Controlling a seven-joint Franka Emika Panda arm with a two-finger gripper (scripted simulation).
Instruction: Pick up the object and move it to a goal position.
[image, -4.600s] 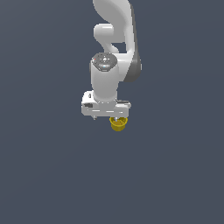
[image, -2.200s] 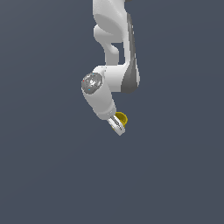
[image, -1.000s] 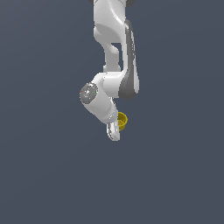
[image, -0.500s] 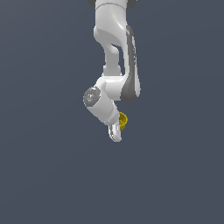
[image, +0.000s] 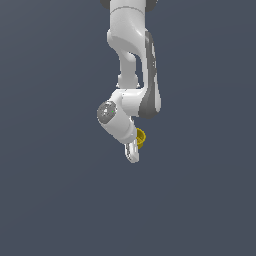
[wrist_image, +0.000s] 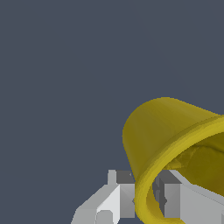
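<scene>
The yellow cup (image: 141, 138) is a short hollow cylinder with a thick rim, resting on a plain dark grey surface. My gripper (image: 133, 152) hangs tilted below the white arm and is shut on the cup. In the wrist view the cup (wrist_image: 162, 135) fills the near corner, lying on its side with its open rim turned toward the camera. My gripper (wrist_image: 146, 199) pinches the cup's wall at the rim. One finger (wrist_image: 119, 194) sits outside the wall and the other finger (wrist_image: 173, 197) sits inside it.
The white arm (image: 129, 55) reaches down from the top of the exterior view. Around it only flat dark grey shows, with no table edge, marker or other object.
Since the earliest frame the hand has turned from facing the camera to side-on and tilted, and has come to the cup's rim. Over the last second the wrist has drifted slightly to the exterior view's right.
</scene>
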